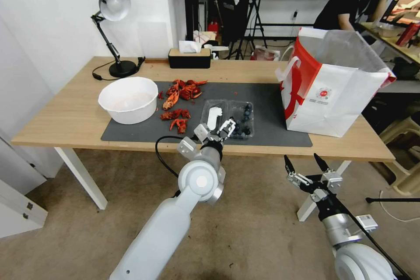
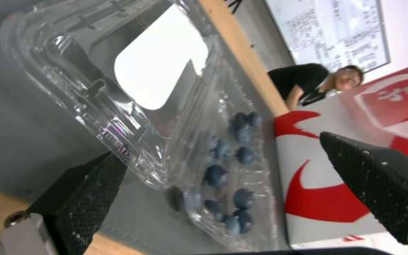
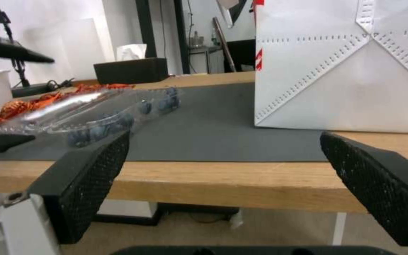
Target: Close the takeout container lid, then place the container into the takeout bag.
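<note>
One left tool (image 1: 222,130), jaws wide, sits at the near edge of the half-open takeout container (image 1: 228,119) on the bench (image 1: 61,122); pushing the lid (image 2: 133,71) crookedly could skid the light box.

left gripper (image 1: 220,130) spread, right gripper (image 1: 306,164) spread

No wording can be read anywhere. The takeout bag (image 1: 332,96), right of the left gripper (image 1: 217,130), bears tiny illegible print under its red logo (image 1: 323,93).
</note>
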### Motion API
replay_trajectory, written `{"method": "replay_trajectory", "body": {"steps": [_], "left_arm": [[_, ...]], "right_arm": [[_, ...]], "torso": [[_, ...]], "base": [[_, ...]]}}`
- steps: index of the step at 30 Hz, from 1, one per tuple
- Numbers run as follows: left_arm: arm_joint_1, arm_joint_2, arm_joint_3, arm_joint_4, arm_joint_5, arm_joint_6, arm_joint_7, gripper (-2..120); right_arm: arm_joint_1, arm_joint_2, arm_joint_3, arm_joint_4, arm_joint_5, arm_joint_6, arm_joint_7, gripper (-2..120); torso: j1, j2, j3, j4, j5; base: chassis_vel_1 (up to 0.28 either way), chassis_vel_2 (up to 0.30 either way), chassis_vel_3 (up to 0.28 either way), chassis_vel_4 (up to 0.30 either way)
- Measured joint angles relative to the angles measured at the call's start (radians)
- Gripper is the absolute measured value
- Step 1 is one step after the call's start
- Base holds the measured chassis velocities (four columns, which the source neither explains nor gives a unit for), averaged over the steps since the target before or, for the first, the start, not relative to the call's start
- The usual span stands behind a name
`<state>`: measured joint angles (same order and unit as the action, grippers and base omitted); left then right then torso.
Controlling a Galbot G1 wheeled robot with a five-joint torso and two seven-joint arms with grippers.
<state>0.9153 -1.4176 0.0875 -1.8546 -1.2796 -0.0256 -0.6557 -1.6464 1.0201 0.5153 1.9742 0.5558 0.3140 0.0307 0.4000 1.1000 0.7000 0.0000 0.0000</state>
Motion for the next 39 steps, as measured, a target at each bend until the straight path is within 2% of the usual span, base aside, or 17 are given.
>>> {"method": "replay_trajectory", "body": {"steps": [9,10,18,23,25,39], "left_arm": [[0.024,0.007,0.01,-0.017,0.045,-0.014,0.082,100],[0.03,0.011,0.012,-0.023,0.064,-0.019,0.107,100],[0.043,0.032,0.023,-0.038,0.144,-0.03,0.179,100],[0.045,0.043,0.025,-0.047,0.161,-0.035,0.211,100],[0.045,0.055,0.027,-0.053,0.168,-0.037,0.241,100],[0.022,0.094,0.065,-0.045,0.159,-0.037,0.299,100]], "right_arm": [[-0.01,-0.004,0.004,0.0,0.003,0.004,-0.002,100],[-0.014,-0.005,0.007,0.0,0.004,0.007,-0.002,100],[-0.021,-0.006,0.011,0.0,0.006,0.013,-0.004,100],[-0.024,-0.008,0.013,0.001,0.006,0.015,-0.005,100],[-0.025,-0.009,0.015,0.002,0.006,0.015,-0.005,100],[-0.038,-0.013,0.028,0.001,0.015,0.022,-0.009,100]], "torso": [[0.0,0.0,0.0,0.0,0.0],[0.0,0.0,0.0,0.0,0.0],[0.0,0.0,0.0,0.0,0.0],[0.0,0.0,0.0,0.0,0.0],[0.0,0.0,0.0,0.0,0.0],[0.0,0.0,0.0,0.0,-0.0001]], "base": [[0.0,0.0,0.0,0.0],[0.0,0.0,0.0,0.0],[0.0,0.0,0.0,0.0],[0.0,0.0,0.0,0.0],[0.0,0.0,0.0,0.0],[0.0,0.0,0.0,0.0]]}}
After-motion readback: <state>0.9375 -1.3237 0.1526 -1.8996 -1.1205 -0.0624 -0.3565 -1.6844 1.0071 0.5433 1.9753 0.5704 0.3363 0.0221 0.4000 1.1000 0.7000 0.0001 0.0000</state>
